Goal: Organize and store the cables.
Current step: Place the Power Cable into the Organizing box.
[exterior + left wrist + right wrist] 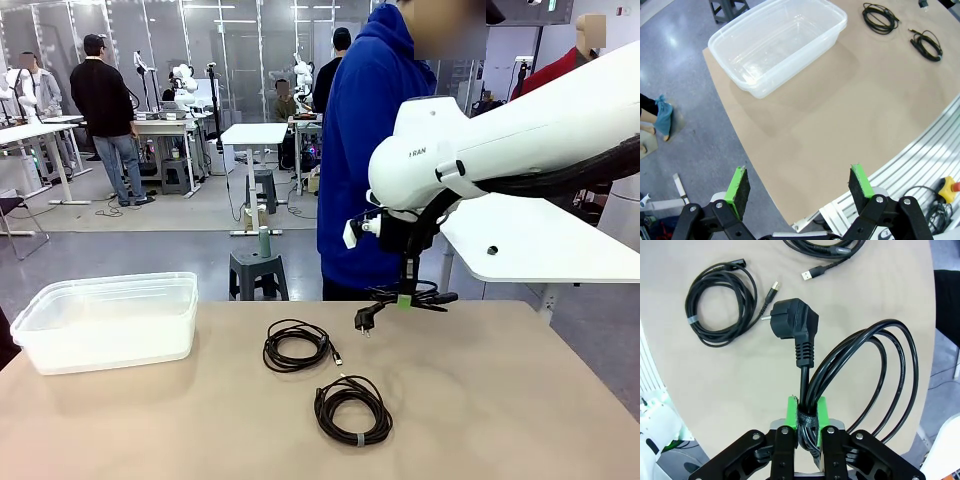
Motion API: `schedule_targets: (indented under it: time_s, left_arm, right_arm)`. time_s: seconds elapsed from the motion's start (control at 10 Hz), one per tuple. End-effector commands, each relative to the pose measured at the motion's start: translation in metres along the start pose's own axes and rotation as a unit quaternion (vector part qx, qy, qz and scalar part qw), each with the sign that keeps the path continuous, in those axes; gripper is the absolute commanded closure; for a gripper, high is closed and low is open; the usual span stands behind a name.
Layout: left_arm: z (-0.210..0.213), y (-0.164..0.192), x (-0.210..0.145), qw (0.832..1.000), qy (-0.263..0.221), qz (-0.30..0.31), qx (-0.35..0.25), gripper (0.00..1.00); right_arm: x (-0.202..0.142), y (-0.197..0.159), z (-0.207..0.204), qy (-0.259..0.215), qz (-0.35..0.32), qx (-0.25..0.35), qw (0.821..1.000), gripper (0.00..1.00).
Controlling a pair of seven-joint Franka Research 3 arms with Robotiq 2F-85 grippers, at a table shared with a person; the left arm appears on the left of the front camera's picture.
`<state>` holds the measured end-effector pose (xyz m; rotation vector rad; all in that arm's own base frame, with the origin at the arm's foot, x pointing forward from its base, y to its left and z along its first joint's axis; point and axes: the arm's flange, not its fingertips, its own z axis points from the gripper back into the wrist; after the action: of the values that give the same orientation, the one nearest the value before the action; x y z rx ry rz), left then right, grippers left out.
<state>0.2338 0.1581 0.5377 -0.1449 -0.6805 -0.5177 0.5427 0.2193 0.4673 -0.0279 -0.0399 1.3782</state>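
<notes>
My right gripper (405,297) is shut on a coiled black power cable (875,375), pinching it at its tie band between the green pads (791,411). The coil hangs above the table's far side, its plug (366,318) dangling left and down. Two more cable coils lie on the table: one with a USB end (296,346) at the middle, one with a small band (352,409) nearer me. My left gripper (800,184) is open and holds nothing, high above the table's left near corner. From there the two coils (881,12) (926,44) lie far off.
A clear plastic bin (40,310) stands at the table's left, with nothing in it (740,75). A person in a blue hoodie (365,150) stands at the far edge behind the held cable. A white table (540,245) lies beyond on the right.
</notes>
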Motion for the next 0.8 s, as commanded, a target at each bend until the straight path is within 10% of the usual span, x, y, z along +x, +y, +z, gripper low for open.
schedule_targets:
  time_s: [0.0,0.7]
  left_arm:
    - [0.0,-0.001,0.001,1.0,0.005,-0.001,0.004,0.0]
    - [0.0,-0.001,0.001,1.0,0.005,-0.001,0.004,0.0]
  right_arm:
    - [0.004,0.02,0.003,0.013,0.002,-0.019,1.0,1.0]
    - [0.01,0.106,-0.001,0.012,0.036,-0.075,0.996,1.0]
